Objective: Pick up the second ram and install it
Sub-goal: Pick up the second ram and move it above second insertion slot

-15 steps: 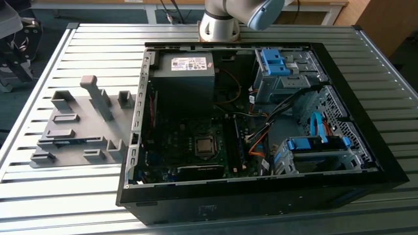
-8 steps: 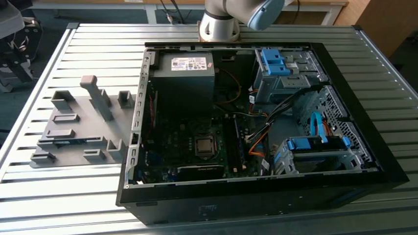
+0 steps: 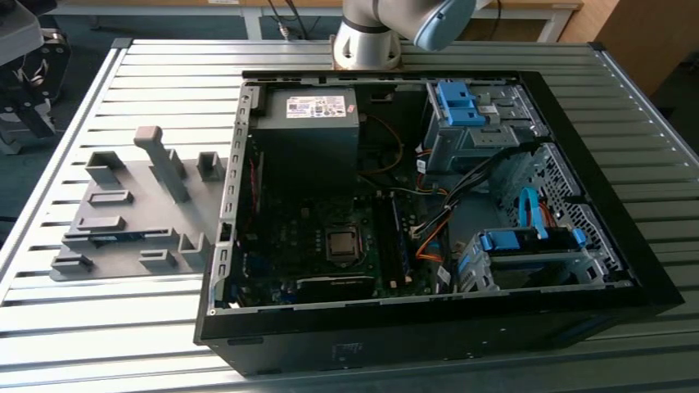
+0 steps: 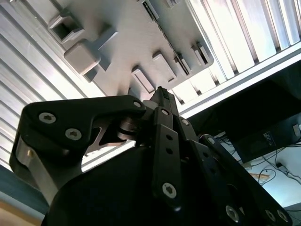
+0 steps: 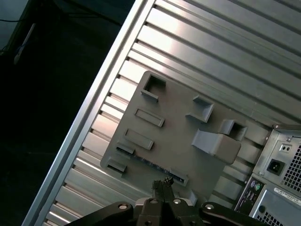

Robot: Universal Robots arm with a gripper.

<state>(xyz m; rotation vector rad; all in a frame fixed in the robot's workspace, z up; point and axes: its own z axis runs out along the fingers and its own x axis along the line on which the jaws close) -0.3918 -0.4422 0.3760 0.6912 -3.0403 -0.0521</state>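
Black two-finger gripper [image 5: 162, 184] hovers over grey plastic holder tray [image 3: 137, 217], jaws pinched together, nothing between them. Second ram, thin blue-green circuit-board strip [image 3: 120, 237], stands edge-up in tray slot. Clean pick likely demands jaws squared across strip, centred mid-length.

Clear air, tool [image 5: 162, 183] to holder plate [image 5: 175, 129] — tall post [image 5: 217, 144] juts up.

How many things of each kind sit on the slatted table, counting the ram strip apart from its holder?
Open computer case: 1
Grey holder plate: 1
Second ram, lying in the holder plate: 1
Total: 3
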